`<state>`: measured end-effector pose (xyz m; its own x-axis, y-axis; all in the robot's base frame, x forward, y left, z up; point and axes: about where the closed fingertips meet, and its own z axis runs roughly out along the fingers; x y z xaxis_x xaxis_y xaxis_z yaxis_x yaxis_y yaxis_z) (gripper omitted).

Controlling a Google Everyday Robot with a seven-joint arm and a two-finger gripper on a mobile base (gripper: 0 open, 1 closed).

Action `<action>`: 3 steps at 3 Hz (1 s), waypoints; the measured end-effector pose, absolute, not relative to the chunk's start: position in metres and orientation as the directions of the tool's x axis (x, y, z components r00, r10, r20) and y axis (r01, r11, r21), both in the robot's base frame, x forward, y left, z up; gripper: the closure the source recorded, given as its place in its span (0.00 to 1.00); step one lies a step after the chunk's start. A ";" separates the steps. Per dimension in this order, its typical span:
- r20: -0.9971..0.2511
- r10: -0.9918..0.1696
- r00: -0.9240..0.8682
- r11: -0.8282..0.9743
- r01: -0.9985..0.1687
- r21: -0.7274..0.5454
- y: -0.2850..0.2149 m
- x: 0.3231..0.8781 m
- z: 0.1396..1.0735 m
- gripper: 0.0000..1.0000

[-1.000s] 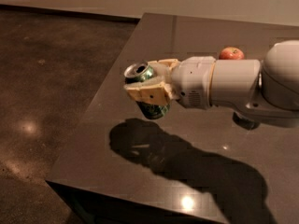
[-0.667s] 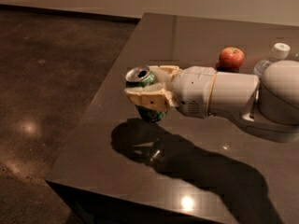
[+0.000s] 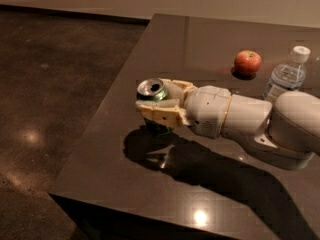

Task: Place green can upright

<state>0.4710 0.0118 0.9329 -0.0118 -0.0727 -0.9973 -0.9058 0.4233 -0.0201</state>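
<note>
The green can [image 3: 153,91] stands upright near the left edge of the dark table [image 3: 210,34], its silver pull-tab top facing up. My gripper [image 3: 159,100] reaches in from the right and its cream fingers [image 3: 160,112] are closed around the can's body. The can's lower part shows below the near finger and looks to rest on or just above the tabletop. The white arm [image 3: 240,119] stretches to the right edge of the view.
A red apple [image 3: 248,62] sits on the table behind the arm. A clear plastic water bottle [image 3: 285,76] with a white cap stands at the right. The table's left and front edges drop to a dark floor [image 3: 50,84].
The arm has lowered a little, uncovering the apple and the bottle. The can stays in the gripper, now lower and closer to the tabletop.
</note>
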 end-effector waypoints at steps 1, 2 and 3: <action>-1.000 -0.030 0.004 0.413 -0.910 -0.016 0.010 0.473 0.926 0.66; -1.000 -0.029 0.008 0.409 -0.912 -0.020 0.013 0.472 0.926 0.35; -0.999 -0.031 0.011 0.405 -0.914 -0.022 0.015 0.471 0.927 0.12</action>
<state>0.4714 0.0149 0.9273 0.0105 -0.0306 -0.9995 -0.9138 0.4055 -0.0220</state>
